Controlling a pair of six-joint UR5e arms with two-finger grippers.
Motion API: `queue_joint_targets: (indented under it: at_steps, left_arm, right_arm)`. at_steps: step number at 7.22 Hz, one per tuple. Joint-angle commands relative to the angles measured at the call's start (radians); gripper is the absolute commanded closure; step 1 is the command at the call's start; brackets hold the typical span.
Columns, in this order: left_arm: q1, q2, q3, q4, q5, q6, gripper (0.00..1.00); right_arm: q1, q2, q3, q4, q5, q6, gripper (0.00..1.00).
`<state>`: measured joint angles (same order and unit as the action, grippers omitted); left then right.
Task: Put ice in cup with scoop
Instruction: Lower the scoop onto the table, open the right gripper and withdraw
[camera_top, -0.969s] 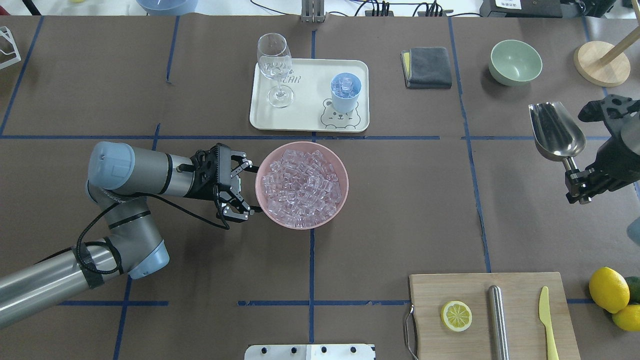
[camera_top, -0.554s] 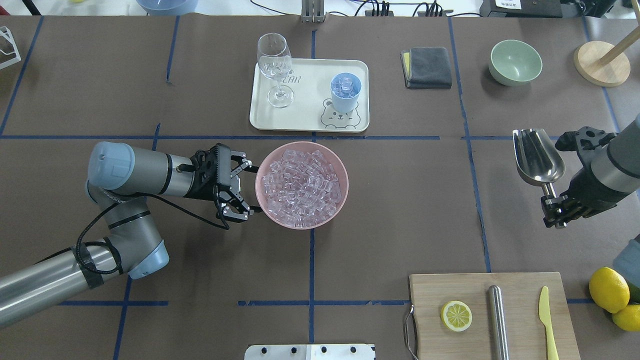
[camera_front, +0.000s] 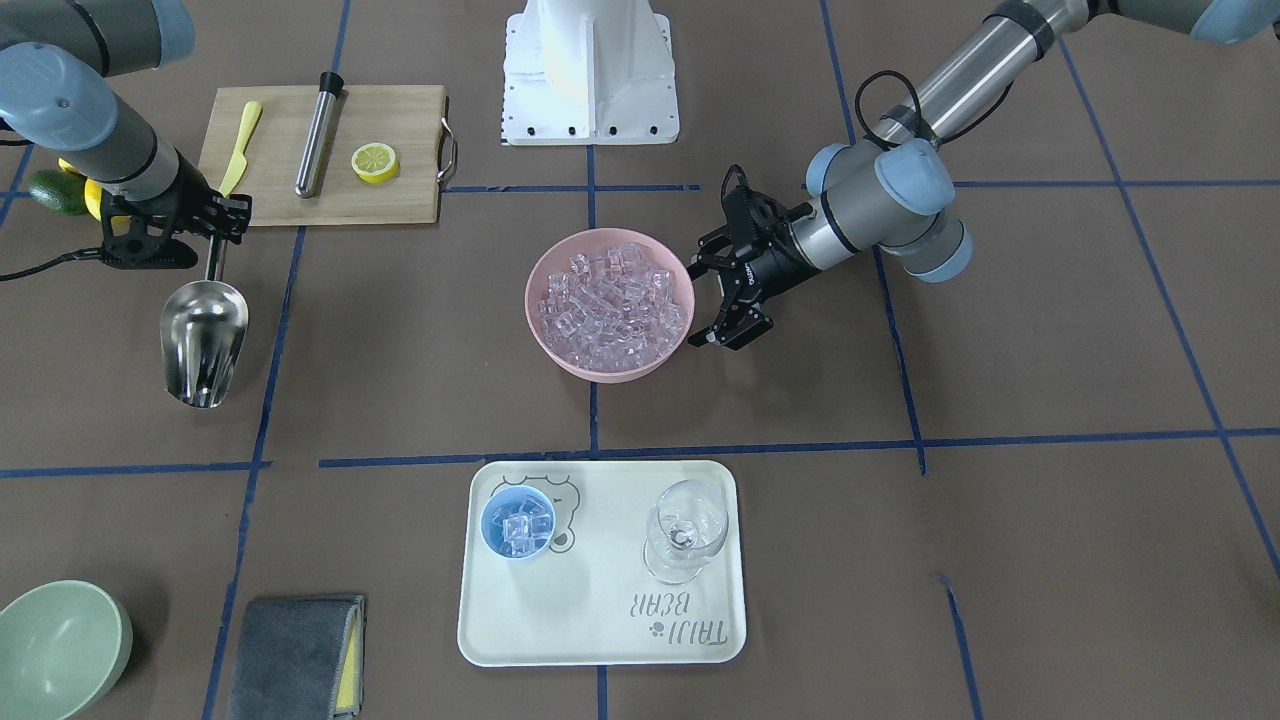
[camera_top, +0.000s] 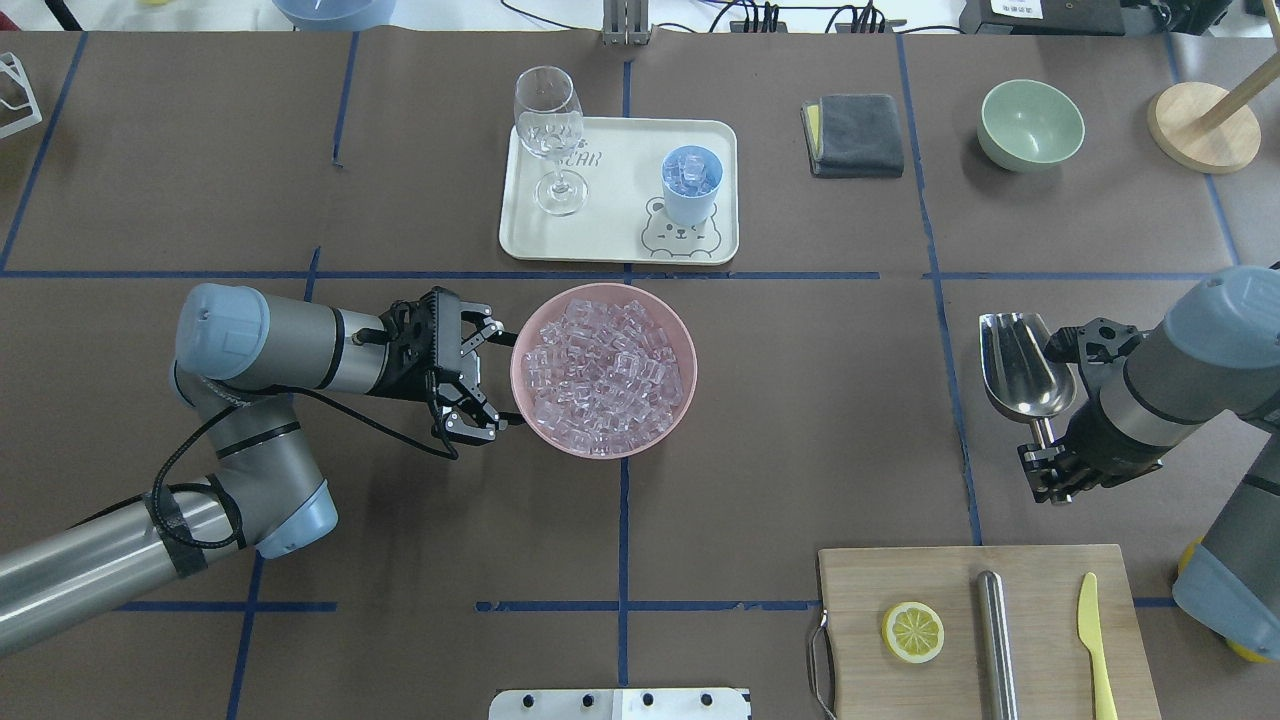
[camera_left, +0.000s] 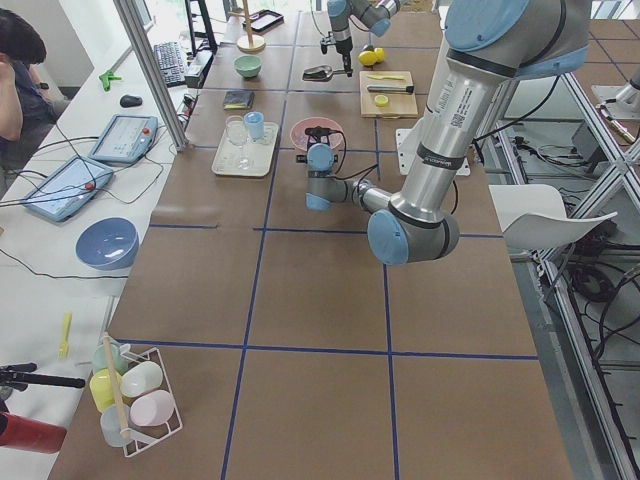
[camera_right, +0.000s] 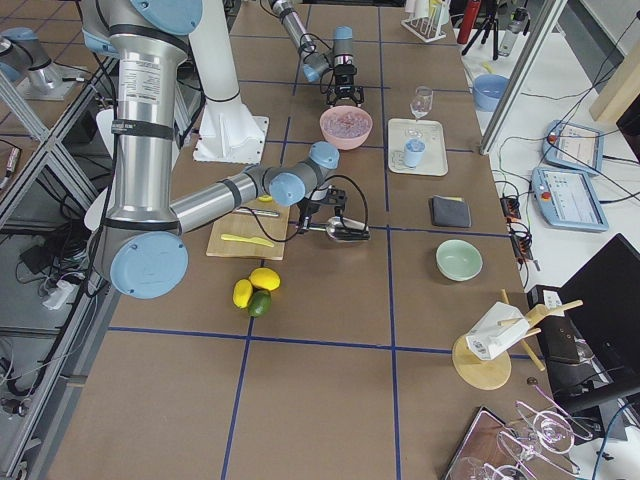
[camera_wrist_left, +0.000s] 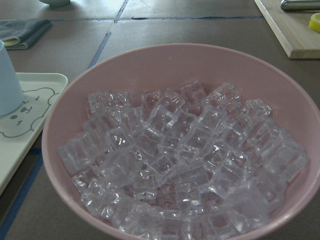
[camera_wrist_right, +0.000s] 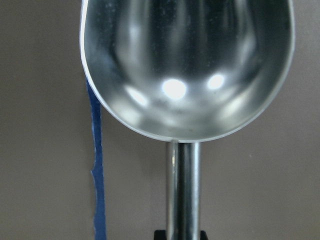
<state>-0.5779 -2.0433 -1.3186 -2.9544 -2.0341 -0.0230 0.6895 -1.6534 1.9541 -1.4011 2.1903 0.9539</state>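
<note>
The ice is heaped in a pink bowl at mid-table; it also shows in the front view and the left wrist view. My left gripper is open, its fingers just outside the bowl's left rim. The light-blue cup stands on a cream tray and holds a few cubes. My right gripper is shut on the handle of the steel scoop. The scoop is empty with its trough up, low over the table's right side.
A stemmed glass stands on the tray. A grey cloth, a green bowl and a wooden stand lie at the far right. A cutting board with a lemon slice, a steel cylinder and a yellow knife is near right.
My right arm has carried the scoop toward the robot and a little toward the table's middle. The left arm and the bowl have not moved.
</note>
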Motion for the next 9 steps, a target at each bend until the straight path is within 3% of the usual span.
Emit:
queue_joint_targets:
  at_steps: [1,3,4,5,9]
  left_arm:
    - [0.001,0.0,0.001,0.0,-0.001,0.0,0.0]
    - [0.001,0.0,0.001,0.0,0.0,0.0,0.0]
    - [0.001,0.0,0.001,0.0,0.0,0.0,0.0]
    - [0.001,0.0,0.001,0.0,0.0,0.0,0.0]
    - [0.003,0.0,0.002,0.0,0.0,0.0,0.0]
  right_arm:
    - [-0.03,0.009,-0.056,0.079,-0.01,0.055,1.0]
    - [-0.039,0.043,-0.061,0.079,-0.01,0.091,1.0]
    - [-0.039,0.043,-0.063,0.079,-0.01,0.089,0.91]
    - [-0.038,0.043,-0.06,0.08,-0.015,0.107,0.01]
    - [-0.009,0.064,-0.032,0.08,-0.02,0.109,0.0]
